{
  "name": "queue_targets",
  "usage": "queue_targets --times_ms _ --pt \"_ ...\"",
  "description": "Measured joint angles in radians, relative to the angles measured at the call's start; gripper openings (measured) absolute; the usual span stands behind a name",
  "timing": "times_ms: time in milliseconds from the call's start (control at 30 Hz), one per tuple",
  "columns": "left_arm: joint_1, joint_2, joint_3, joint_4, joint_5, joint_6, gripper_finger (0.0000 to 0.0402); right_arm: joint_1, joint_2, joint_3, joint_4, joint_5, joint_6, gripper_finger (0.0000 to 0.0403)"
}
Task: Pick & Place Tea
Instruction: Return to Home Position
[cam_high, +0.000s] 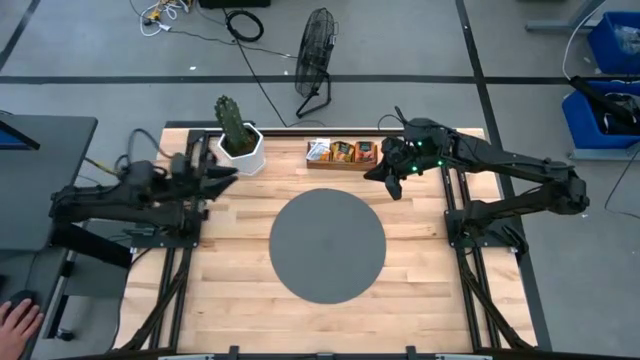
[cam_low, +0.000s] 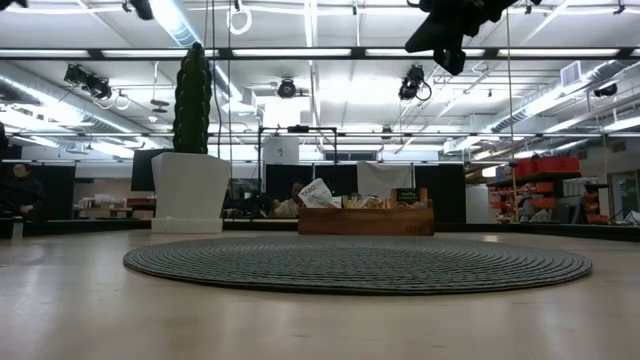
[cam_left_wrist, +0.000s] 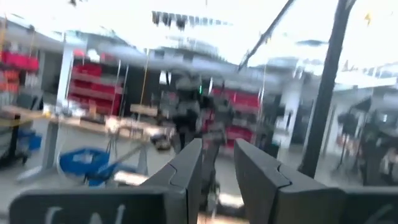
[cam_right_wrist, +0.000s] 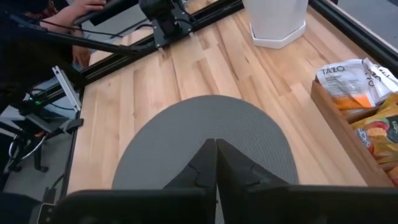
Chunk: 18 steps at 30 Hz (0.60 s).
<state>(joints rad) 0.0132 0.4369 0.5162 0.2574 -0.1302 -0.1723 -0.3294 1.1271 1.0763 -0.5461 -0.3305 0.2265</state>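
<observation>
Your tea sachets (cam_high: 343, 151) stand in the wooden organizer (cam_high: 340, 165) at the grey mat's (cam_high: 327, 245) twelve o'clock, orange and red-orange beside a white sachet (cam_right_wrist: 341, 84) marked TAZO. Light and limp by the look, they want a pinch on an upstanding edge. Your right gripper (cam_right_wrist: 216, 146) hangs at one o'clock, fingers together, empty; the left gripper (cam_left_wrist: 217, 148), at ten, has fingers slightly apart.

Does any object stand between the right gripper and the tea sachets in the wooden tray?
Nothing visible does. The right gripper hangs high beside the wooden tray's right end, only air between it and the tea sachets. The potted cactus stands off the tray's other end.
</observation>
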Motion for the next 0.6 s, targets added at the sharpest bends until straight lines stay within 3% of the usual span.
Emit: queue_targets --times_ms 400,600 --pt "0.0 -0.416 -0.151 -0.039 0.066 0.028 0.0096 0.0 0.0 0.0 -0.001 0.006 0.04 0.0011" --pt "0.0 -0.425 -0.177 -0.055 0.068 0.053 0.0096 0.001 0.004 0.0 -0.02 0.025 0.087 0.0011"
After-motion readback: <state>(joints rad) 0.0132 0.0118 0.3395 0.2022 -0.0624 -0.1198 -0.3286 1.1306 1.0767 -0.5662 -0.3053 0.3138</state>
